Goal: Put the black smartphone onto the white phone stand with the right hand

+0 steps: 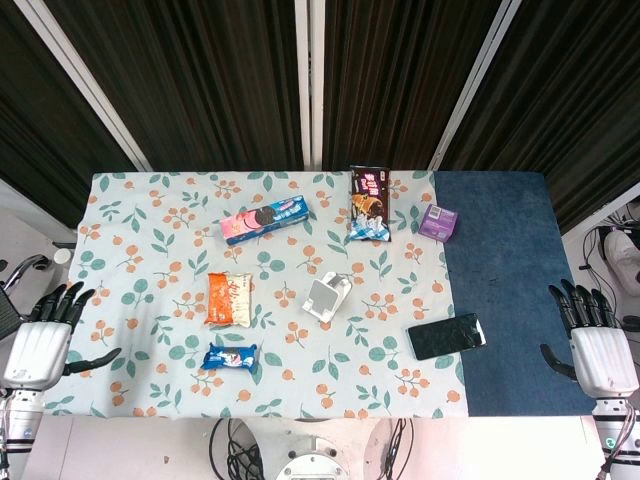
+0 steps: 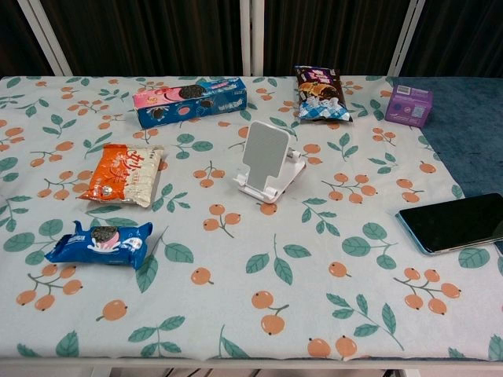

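Across the worktop (image 1: 500,240) I see the floral cloth (image 1: 150,300) with the blue mat (image 1: 510,330) beside it, and the black smartphone (image 1: 447,336) lies flat at their seam, well apart from the white phone stand (image 1: 324,296), which stands bare mid-cloth. At the worktop's near corners I hold my left hand (image 1: 45,335) and right hand (image 1: 597,345), both off its edges, fingers spread and holding nothing. Farther back I see the pink cookie box (image 1: 265,220), the dark snack bag (image 1: 367,203) and the small purple box (image 1: 437,222).

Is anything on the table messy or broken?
Nothing looks spilled or broken. The black smartphone lies flat and crooked, partly over the seam between the flowery cloth and blue cloth, apart from the white phone stand.
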### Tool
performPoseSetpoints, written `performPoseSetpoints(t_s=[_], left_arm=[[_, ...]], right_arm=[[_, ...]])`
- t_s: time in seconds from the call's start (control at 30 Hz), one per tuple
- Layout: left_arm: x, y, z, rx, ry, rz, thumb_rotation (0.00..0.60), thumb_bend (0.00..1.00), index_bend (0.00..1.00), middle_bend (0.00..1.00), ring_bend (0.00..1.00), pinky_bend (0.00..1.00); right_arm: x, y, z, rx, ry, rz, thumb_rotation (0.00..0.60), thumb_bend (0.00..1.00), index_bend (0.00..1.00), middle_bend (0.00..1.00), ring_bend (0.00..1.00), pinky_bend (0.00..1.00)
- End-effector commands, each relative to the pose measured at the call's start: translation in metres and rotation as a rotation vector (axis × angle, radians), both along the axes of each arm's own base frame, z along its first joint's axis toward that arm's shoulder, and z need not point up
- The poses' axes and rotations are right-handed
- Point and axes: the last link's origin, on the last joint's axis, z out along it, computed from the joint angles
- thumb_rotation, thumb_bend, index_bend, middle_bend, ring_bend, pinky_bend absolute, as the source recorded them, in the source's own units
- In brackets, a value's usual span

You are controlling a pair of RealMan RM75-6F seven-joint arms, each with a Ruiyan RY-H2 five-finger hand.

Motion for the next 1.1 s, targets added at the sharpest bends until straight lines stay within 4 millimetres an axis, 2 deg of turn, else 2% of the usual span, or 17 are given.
performPoseSetpoints(t_s=[0.03, 0.47, 0.73, 0.9, 1.0, 1.1], left_arm=[[0.000, 0.000, 0.000, -0.005, -0.011, -0.007, 0.159, 0.00, 0.11, 0.05, 0.05, 0.14], [0.001, -0.001, 0.000, -0.007, -0.029, -0.016, 0.163, 0.00, 0.11, 0.05, 0.05, 0.14], [-0.003, 0.001, -0.003, -0.017, -0.031, 0.005, 0.163, 0.00, 0.11, 0.05, 0.05, 0.14], [-0.005, 0.000, -0.007, -0.032, -0.039, 0.016, 0.161, 0.00, 0.11, 0.05, 0.05, 0.14], [-0.004, 0.000, -0.007, -0.044, -0.051, 0.015, 0.164, 0.00, 0.11, 0.05, 0.05, 0.14], [-0.004, -0.001, -0.006, -0.050, -0.063, 0.014, 0.162, 0.00, 0.11, 0.05, 0.05, 0.14]], right_arm=[[0.000, 0.000, 0.000, 0.001, 0.001, -0.002, 0.600, 0.18, 0.00, 0.00, 0.00, 0.00], [0.001, 0.003, -0.004, 0.056, 0.037, -0.026, 0.600, 0.18, 0.00, 0.00, 0.00, 0.00], [0.018, -0.003, -0.013, 0.192, 0.122, -0.047, 0.600, 0.16, 0.00, 0.00, 0.00, 0.00], [0.033, -0.019, -0.030, 0.374, 0.133, -0.082, 0.600, 0.16, 0.00, 0.00, 0.00, 0.00], [0.043, -0.041, -0.033, 0.508, 0.124, -0.099, 0.600, 0.16, 0.00, 0.00, 0.00, 0.00], [0.051, -0.062, -0.032, 0.546, 0.161, -0.096, 0.600, 0.14, 0.00, 0.00, 0.00, 0.00]])
